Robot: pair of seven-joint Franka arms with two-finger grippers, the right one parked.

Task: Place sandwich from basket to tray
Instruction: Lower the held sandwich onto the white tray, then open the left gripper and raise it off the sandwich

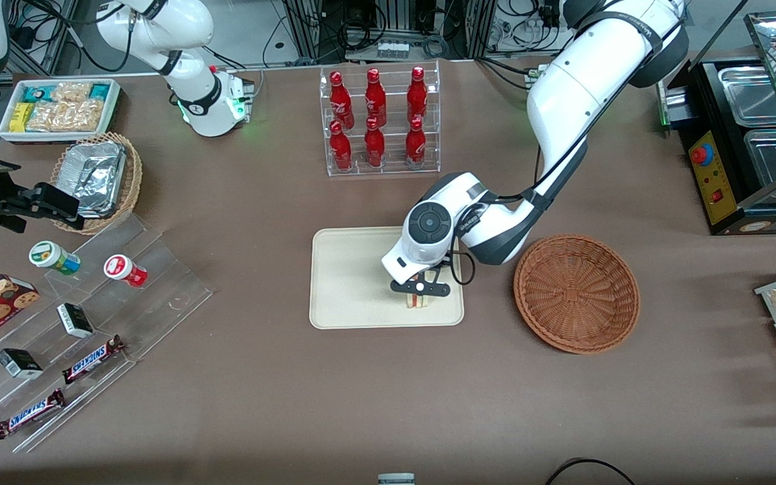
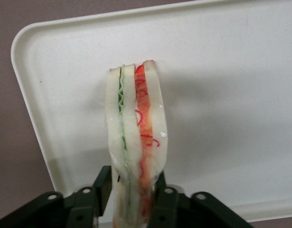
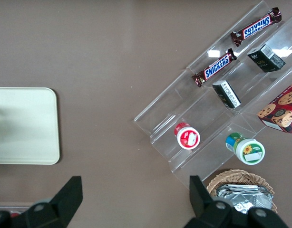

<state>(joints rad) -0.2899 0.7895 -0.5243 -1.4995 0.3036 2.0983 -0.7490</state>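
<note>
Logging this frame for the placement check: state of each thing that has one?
sandwich: upright on edge, pinched in the claw, over the tray.
claw: shut on the sandwich, above the tray.
tray: flat on the table, bare apart from the sandwich.
basket: upright, empty.
cola bottles: capped, standing in their rack.

Overhead front view; close wrist views, tray [image 1: 347,283] shared

You get even, bright overhead light. The gripper [image 1: 419,288], over the tray [image 1: 341,283], throws a soft shadow there. Glare flecks the acrylic steps [image 3: 217,109]. The sandwich [image 2: 135,142] looks slightly soft up close.
</note>
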